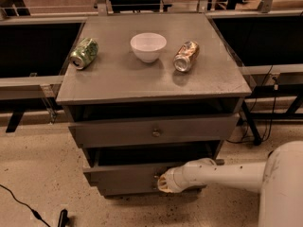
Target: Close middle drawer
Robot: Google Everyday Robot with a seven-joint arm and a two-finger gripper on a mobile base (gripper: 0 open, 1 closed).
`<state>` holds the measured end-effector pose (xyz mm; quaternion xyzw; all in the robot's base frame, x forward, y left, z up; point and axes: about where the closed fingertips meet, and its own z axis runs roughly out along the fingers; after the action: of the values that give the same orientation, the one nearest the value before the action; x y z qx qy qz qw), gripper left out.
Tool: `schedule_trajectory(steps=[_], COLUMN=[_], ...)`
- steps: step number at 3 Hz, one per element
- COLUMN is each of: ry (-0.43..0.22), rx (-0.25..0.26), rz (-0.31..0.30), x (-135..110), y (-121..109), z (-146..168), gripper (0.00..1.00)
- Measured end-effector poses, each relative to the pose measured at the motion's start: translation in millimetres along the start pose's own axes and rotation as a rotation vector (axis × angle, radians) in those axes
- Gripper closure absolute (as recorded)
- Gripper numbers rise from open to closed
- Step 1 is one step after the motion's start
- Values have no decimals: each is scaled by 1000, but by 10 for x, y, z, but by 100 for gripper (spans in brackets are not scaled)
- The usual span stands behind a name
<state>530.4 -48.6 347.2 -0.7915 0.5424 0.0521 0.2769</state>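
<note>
The grey cabinet (151, 74) has a top drawer (151, 130) with a brass knob, standing slightly out. Below it the middle drawer (120, 178) is pulled out, with a dark opening above its low front and a small knob near the arm's tip. My gripper (162, 182) is at the end of the white arm (222, 173), which reaches in from the right. It sits right against the middle drawer's front, beside the knob. The lowest drawer is mostly hidden beneath.
On the cabinet top lie a green can (84, 53), a white bowl (148, 46) and a brown can (186, 56). Black benches stand at both sides. A black cable (23, 206) runs across the speckled floor at the lower left.
</note>
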Motion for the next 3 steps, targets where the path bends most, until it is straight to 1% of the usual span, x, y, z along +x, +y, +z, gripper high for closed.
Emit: schedule_trajectory(steps=[1, 2, 3], ry=[-49, -49, -59], rx=[-13, -13, -9], rz=[39, 39, 29], x=[40, 40, 105], y=[-53, -52, -77], z=[73, 73, 71], gripper=[100, 100, 100])
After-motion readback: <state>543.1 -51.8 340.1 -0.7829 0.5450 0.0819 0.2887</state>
